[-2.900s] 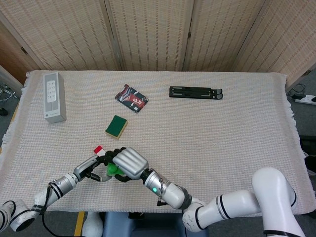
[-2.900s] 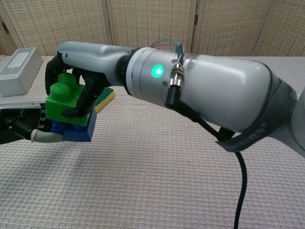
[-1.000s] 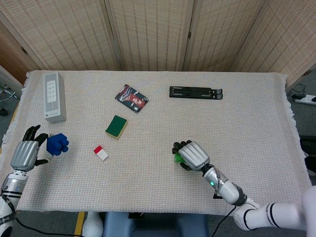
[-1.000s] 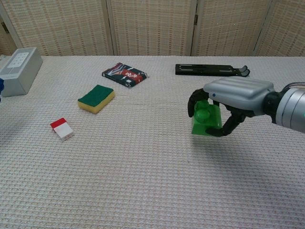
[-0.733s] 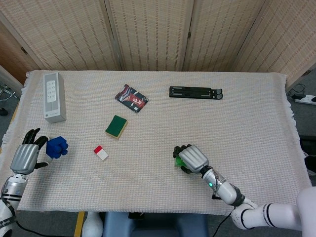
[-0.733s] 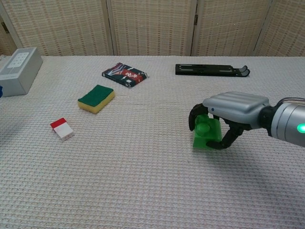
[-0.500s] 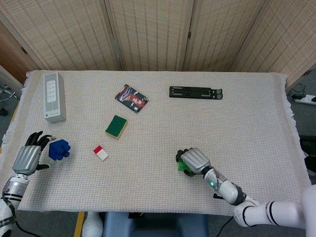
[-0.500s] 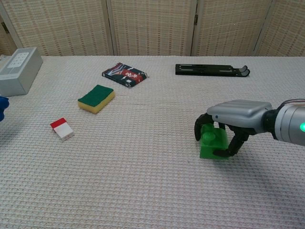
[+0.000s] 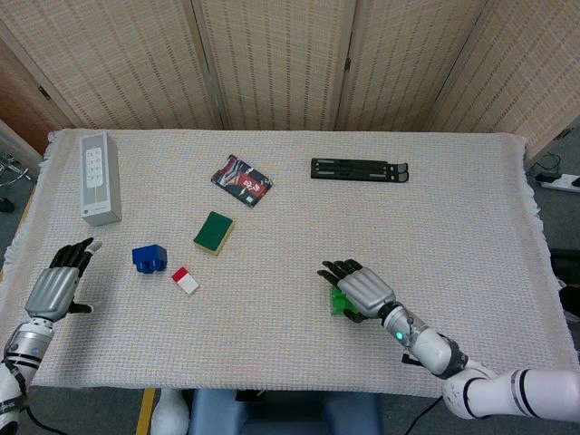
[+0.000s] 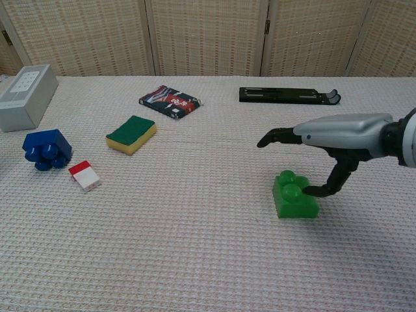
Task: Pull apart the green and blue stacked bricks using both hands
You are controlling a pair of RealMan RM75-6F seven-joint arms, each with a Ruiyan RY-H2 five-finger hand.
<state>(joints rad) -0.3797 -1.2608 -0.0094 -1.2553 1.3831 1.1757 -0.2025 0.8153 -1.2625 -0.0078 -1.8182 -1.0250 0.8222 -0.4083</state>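
The green brick (image 10: 295, 195) stands alone on the cloth, studs up, also seen as the green brick (image 9: 341, 304) near the table's front. My right hand (image 10: 331, 140) hovers over it with fingers spread and holds nothing; its thumb reaches down close to the brick's right side. The head view shows this right hand (image 9: 362, 288) partly covering the brick. The blue brick (image 10: 47, 149) lies tipped on its side at the left, studs facing the front, the same blue brick (image 9: 149, 258). My left hand (image 9: 56, 288) is open and empty, left of it and apart.
A small red and white block (image 9: 185, 280) lies just right of the blue brick. Behind it are a green and yellow sponge (image 9: 213, 231), a dark packet (image 9: 242, 181), a grey box (image 9: 100, 178) at far left and a black stand (image 9: 359, 169) at the back.
Both hands have opened. The right one let the green brick down onto the cloth. The blue brick left the left hand and now lies further right, beside the red and white block.
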